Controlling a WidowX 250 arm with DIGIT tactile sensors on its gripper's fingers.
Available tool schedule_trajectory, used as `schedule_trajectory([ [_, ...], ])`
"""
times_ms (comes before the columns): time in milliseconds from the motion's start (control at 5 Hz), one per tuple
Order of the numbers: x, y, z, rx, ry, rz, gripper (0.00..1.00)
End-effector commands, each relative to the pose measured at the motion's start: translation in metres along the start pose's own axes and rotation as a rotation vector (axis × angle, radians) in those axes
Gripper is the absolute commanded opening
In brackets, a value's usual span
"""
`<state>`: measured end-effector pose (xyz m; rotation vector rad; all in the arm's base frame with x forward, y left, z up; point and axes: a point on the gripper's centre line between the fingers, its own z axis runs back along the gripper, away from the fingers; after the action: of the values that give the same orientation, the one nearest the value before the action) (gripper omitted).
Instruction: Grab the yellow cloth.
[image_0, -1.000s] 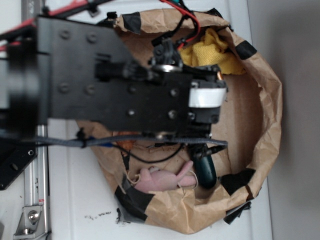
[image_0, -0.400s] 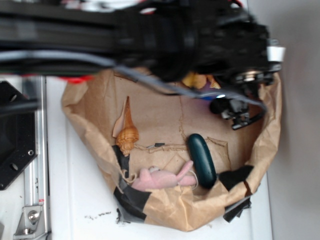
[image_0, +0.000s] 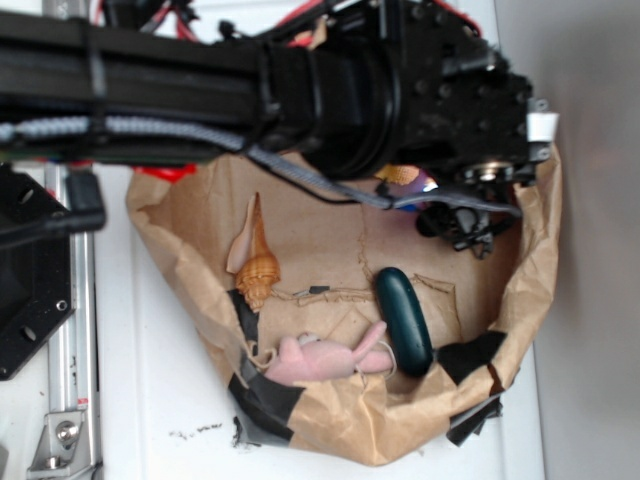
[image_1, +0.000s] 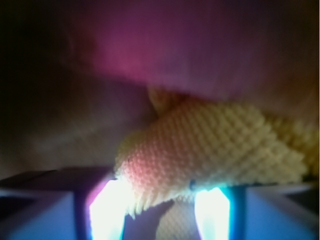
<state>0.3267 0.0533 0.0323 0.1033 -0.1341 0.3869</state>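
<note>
arm stretched across top of frame; gripper fingers apart w/ a gap betw them.

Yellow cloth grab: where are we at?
Done: the arm has reached the bag's far corner, covering nearly all of the yellow cloth. In hand: the wrist view shows the cloth lying between the pincer fingers, close up. Left: a firm close isn't confirmed, and no lift is visible. The seashell and pink plush toy lie apart from the pincer.

cloth: yellow, waffle weave. bag: brown paper, black tape patches. shell: orange-tan. plush: pink. oval thing: dark teal. arm: black, white tag at wrist, red wires.
</note>
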Motion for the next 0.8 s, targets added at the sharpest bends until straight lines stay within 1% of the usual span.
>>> schedule_trajectory([
  [0, 0.004, 0.004, 0.058, -0.024, -0.143, -0.138, 0.00],
  [200, -0.018, 0.000, 0.112, -0.060, -0.257, -0.285, 0.00],
  [400, -0.034, 0.007, 0.166, -0.120, -0.257, -0.313, 0.00],
  [600, -0.042, 0.007, 0.189, -0.132, -0.216, -0.347, 0.00],
])
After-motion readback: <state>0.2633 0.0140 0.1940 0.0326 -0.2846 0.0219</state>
